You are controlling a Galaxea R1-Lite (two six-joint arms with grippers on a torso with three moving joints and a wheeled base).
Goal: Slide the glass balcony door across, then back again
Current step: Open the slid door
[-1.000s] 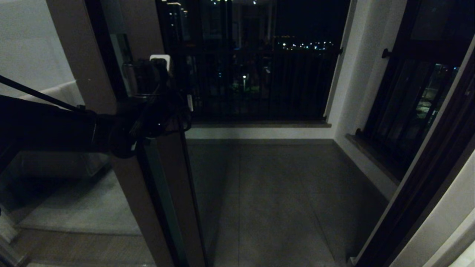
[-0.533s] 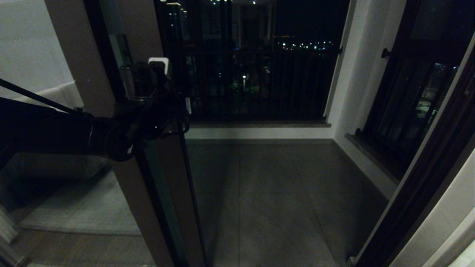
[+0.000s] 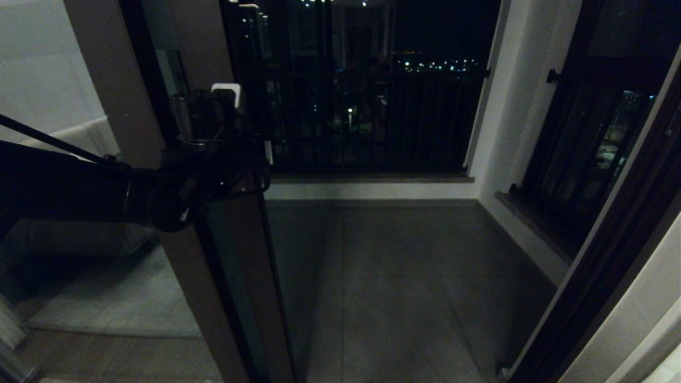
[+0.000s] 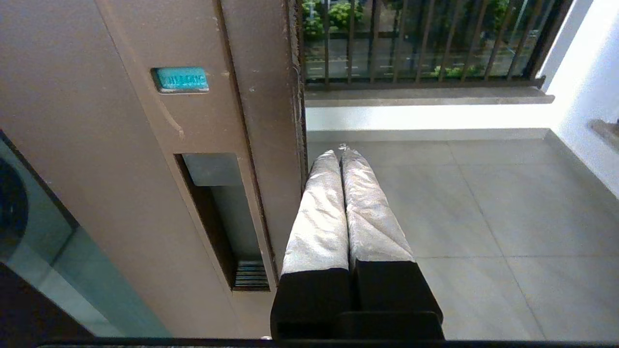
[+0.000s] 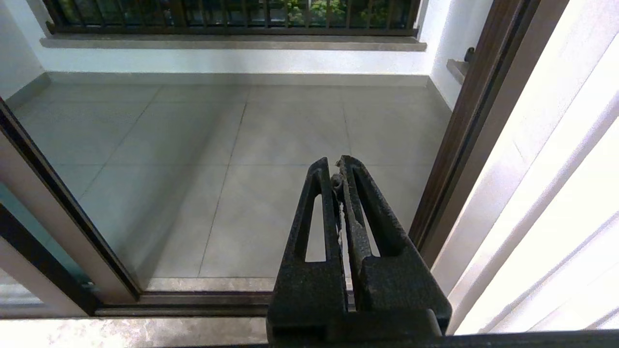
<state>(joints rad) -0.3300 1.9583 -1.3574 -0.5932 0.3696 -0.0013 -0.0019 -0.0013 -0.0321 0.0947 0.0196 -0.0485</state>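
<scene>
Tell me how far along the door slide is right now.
The glass balcony door stands slid aside, with the balcony floor open beyond. In hand: the left gripper, fingers shut, sits just past the door's edge by its handle slot. Which pass this is cannot be told. The right gripper is parked and shut.

Teal label (image 4: 180,79) on door stile: lettering illegible.
</scene>
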